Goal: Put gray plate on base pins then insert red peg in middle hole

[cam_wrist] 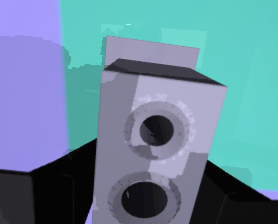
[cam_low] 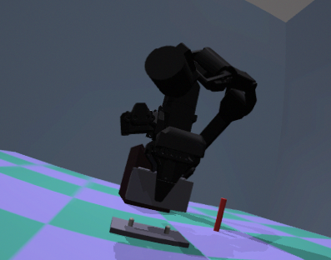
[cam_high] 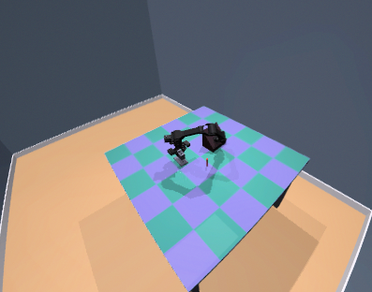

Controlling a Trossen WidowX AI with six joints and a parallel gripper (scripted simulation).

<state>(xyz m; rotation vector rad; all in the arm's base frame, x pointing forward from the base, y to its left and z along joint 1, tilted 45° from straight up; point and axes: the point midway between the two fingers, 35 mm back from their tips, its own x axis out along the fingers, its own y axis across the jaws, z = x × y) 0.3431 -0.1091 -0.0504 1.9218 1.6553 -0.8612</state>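
Observation:
My gripper (cam_low: 164, 194) is shut on the gray plate (cam_low: 160, 188) and holds it level in the air, above and a little behind the base (cam_low: 147, 232). The base is a flat dark slab on the checkered table with two short pins (cam_low: 131, 222) (cam_low: 167, 229) standing up. In the wrist view the plate (cam_wrist: 157, 145) fills the middle, with two of its round holes (cam_wrist: 156, 130) (cam_wrist: 144, 197) showing, and part of the base (cam_wrist: 150, 52) shows past its top edge. The red peg (cam_low: 219, 214) stands upright on the table to the right of the base. The peg also shows in the top view (cam_high: 206, 161).
The arm's dark mount block (cam_high: 212, 141) stands behind the gripper (cam_high: 179, 153). The checkered table top ends at an edge (cam_high: 290, 185) with an orange floor below.

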